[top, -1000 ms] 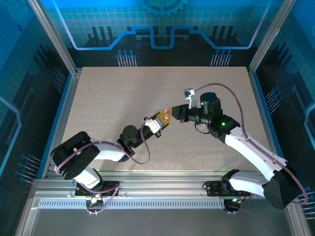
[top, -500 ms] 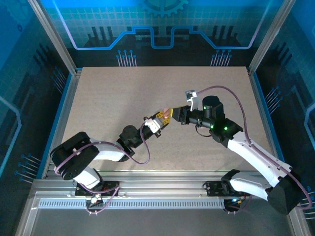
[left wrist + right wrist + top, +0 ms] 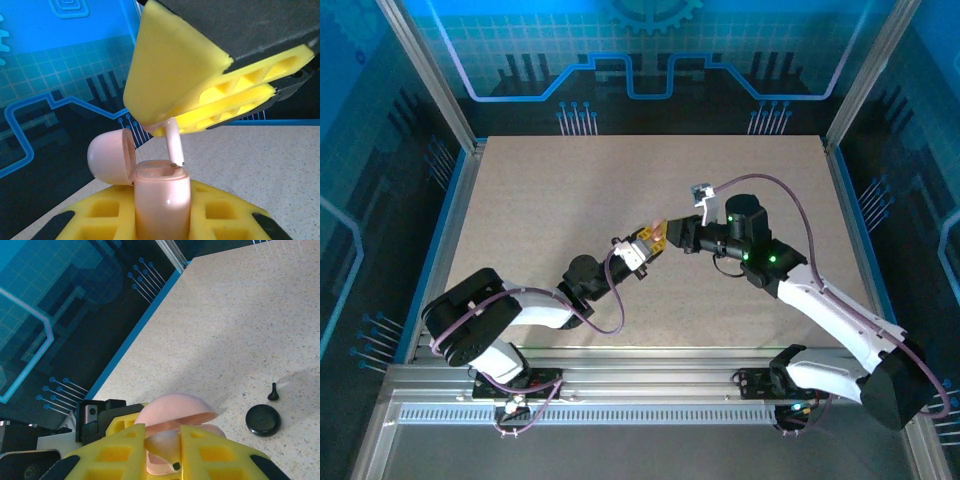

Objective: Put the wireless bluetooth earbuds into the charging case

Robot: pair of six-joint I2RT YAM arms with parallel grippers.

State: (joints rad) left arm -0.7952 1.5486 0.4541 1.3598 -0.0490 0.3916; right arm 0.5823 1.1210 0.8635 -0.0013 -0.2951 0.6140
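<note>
Top view: the left arm [image 3: 535,305] and the right arm [image 3: 820,300] reach in and meet near the middle of the worktop [image 3: 570,190], well away from every edge. Their tips almost touch. What sits between them is too small to make out from here.

Left wrist view: this close look gives the detail that is lost from above. The left jaws are clamped on the body of the pink case [image 3: 162,200], which stands upright with its lower part cut off by the bottom of the picture. Its lid [image 3: 110,157] hangs open to the left. The right jaws come in from above, pinched together on the pink earbud [image 3: 174,145]. The earbud's head is hidden between the yellow pads and only the stem shows. The stem's long axis is close to vertical, and its dark tip points down at the case's open top. I cannot tell whether the tip touches the rim or sits just above it.

Right wrist view: the earbud [image 3: 162,444] is seen between the closed pads, its dark tip lowest. The domed lid [image 3: 175,412] rises behind it, and the case body is mostly hidden. A round black case [image 3: 263,420] lies flat on the worktop, well in from the blue-railed edge. A tiny black earbud [image 3: 273,391] lies just beside it.
</note>
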